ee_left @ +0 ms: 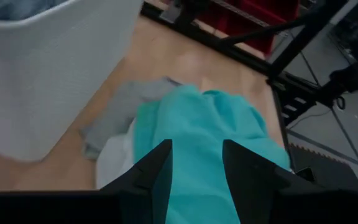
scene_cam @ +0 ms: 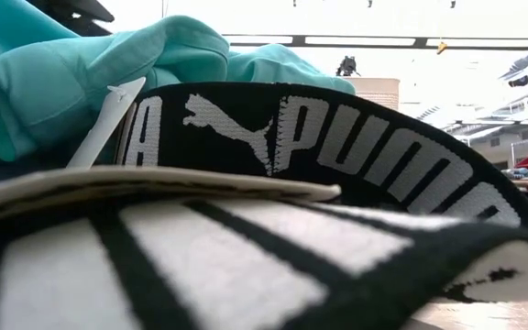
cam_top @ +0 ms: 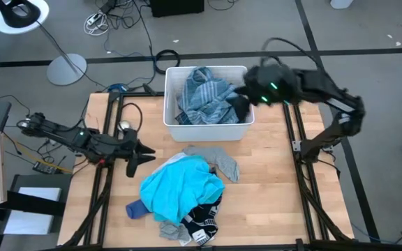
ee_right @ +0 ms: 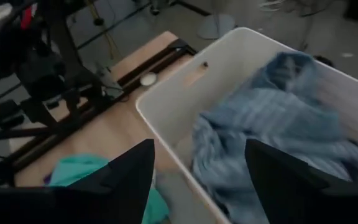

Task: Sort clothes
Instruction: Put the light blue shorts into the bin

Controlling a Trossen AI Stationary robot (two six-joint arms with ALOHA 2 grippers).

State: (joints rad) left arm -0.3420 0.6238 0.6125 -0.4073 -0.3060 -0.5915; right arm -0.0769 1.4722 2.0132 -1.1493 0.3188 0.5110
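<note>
A white bin (cam_top: 208,129) stands at the table's far middle with the blue-grey striped shirt (cam_top: 202,94) lying in it. My right gripper (ee_right: 197,162) hangs open above the bin's right side (cam_top: 246,94), with nothing between its fingers. On the near half of the table lies a pile: the turquoise top (cam_top: 181,188), the grey t-shirt (cam_top: 218,162) at its far edge, a blue sock (cam_top: 135,208) at its left, and a black and white PUMA piece (scene_cam: 337,137) at its near edge. My left gripper (cam_top: 144,150) stands open left of the pile, pointing at the turquoise top (ee_left: 197,143).
Black frame rails (cam_top: 110,139) run along the table's left and right sides (cam_top: 295,139). Bare wood (cam_top: 271,188) lies right of the pile. A small grey piece (cam_top: 173,231) lies at the near edge. Cables and a lamp base (cam_top: 67,68) are on the floor beyond.
</note>
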